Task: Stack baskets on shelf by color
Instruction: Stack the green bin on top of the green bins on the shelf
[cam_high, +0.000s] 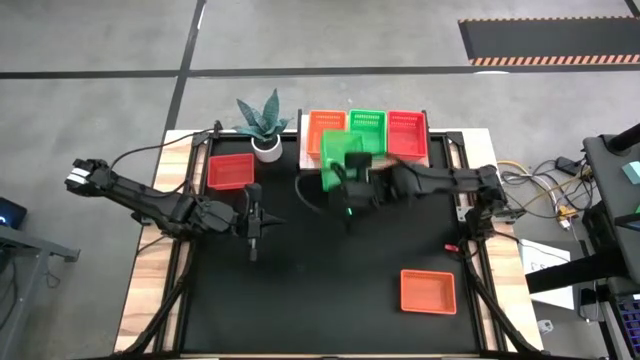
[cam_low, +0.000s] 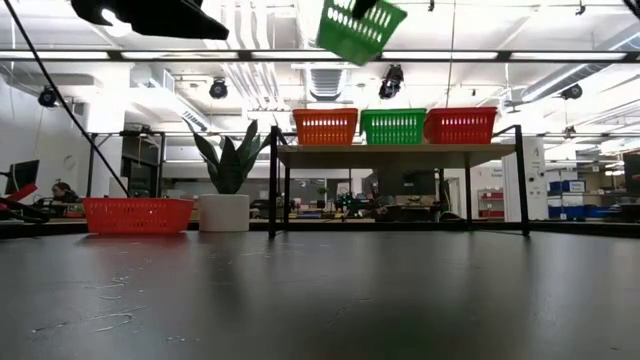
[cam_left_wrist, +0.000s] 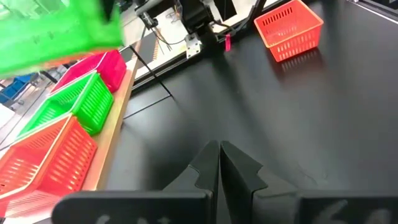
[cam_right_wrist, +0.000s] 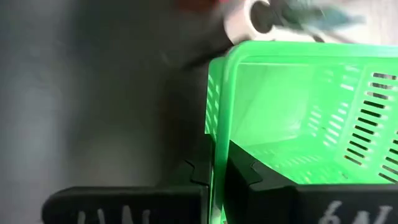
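Right gripper (cam_right_wrist: 217, 165), jaws pinching the rim of a light, stiff green basket (cam_right_wrist: 305, 118), carried tilted; rim grip suits it.

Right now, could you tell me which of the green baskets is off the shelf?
The tilted green basket gripped by its rim in the shut right pincer, raised above the table. The other green basket sits in the middle of the shelf.

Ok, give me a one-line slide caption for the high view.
Right gripper carries a green basket toward the shelf; left gripper waits shut over the table.
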